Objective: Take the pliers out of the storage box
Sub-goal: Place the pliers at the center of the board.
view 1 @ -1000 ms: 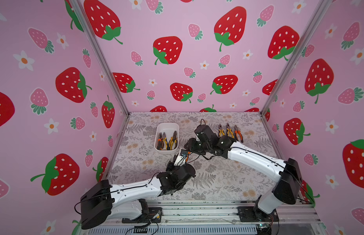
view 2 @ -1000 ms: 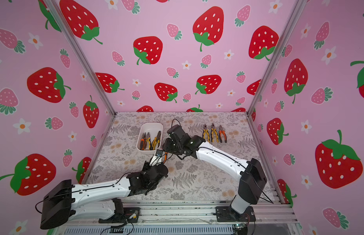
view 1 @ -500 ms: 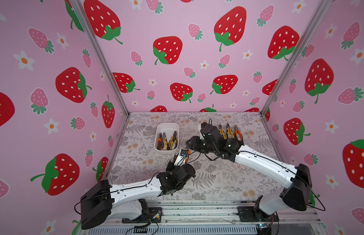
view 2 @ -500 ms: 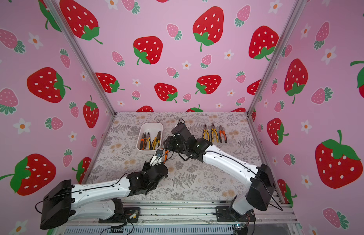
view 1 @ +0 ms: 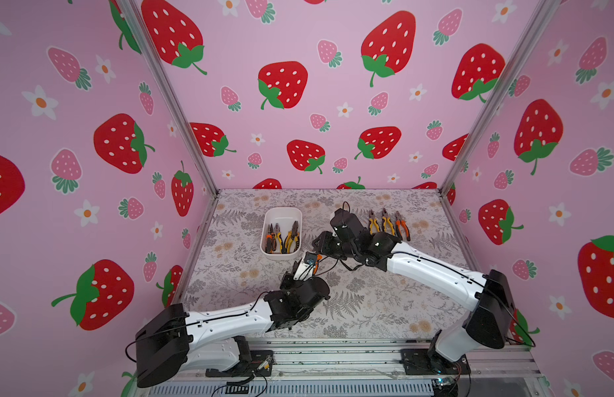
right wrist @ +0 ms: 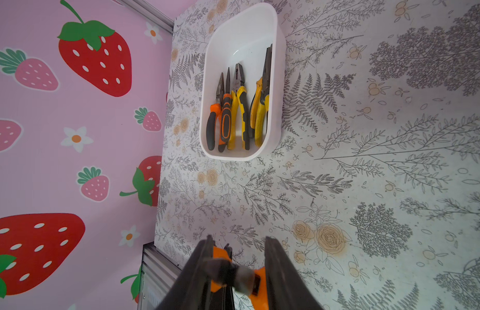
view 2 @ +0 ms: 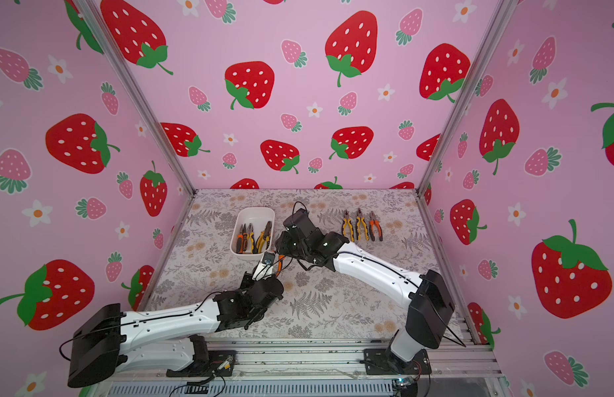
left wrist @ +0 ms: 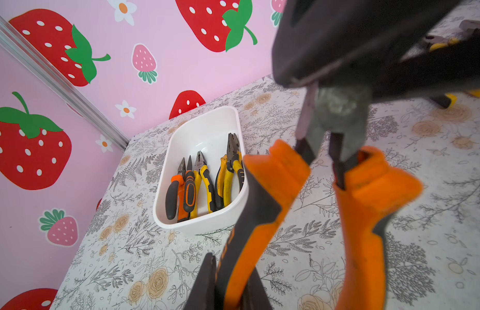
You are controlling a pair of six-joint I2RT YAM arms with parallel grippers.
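Setting: pink strawberry walls (view 1: 298, 51) close in a floral table (view 1: 367, 309)
Storage box (view 1: 283, 212): stands toward the back on the left arm's side, long axis running from the front to the back wall
Pliers in the box (right wrist: 236, 112): several pairs lie side by side, noses to the back wall, handles toward the arms
Laid-out pliers (view 1: 386, 225): three pairs lie in a row on the table on the right arm's side, well apart from the box
Held pliers (left wrist: 263, 193): an orange-handled pair is up in the air just in front of the box, between the two arms
Left gripper (view 1: 307, 263): clamped tight on one orange handle from below
Right gripper (right wrist: 237, 257): its fingers (right wrist: 204, 257) flank the metal head of the held pliers, standing only a little apart; whether they already press on it I cannot tell
Key relation: the held pair's long axis runs from the left gripper at the handles to the right gripper at the head, so each arm has its own end
Nearer arm: the right arm is the one beside the laid-out row; the left is nearer the box
Judgement: this looks like a handover, and the left should let go only once the right has a firm hold
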